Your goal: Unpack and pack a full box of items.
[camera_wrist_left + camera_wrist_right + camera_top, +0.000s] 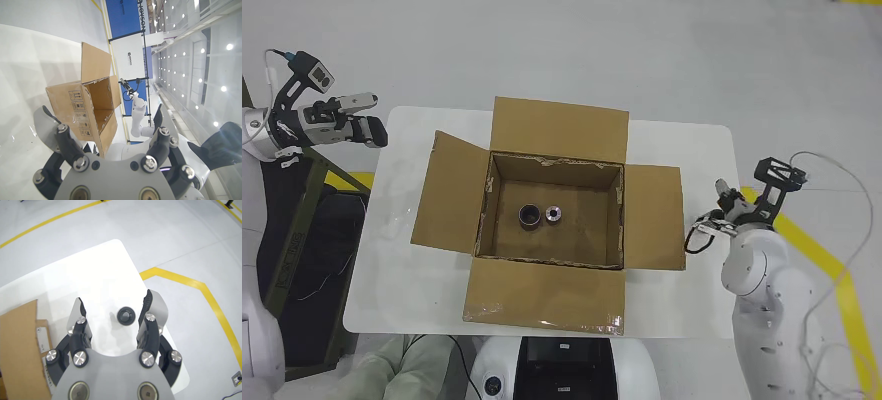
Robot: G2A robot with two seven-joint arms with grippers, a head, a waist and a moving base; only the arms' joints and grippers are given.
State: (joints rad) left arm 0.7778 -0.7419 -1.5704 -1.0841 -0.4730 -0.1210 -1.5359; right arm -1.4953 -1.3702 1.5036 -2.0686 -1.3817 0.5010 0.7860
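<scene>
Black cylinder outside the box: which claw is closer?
Right: the right claw hangs open over the cylinder; the left claw is beyond the box, at the table's corner.

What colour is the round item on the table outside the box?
The item is black; the right wrist view shows it best.

Open cardboard box (560,125), two small cylinders (530,214) inside

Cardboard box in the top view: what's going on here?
The open brown cardboard box sits on the white table, with a dark ring-shaped part and a smaller silvery round part on its floor. The right gripper hangs open over a small black round part lying on the table beside the box. The left gripper, also open, is off the table's far corner, empty.
</scene>
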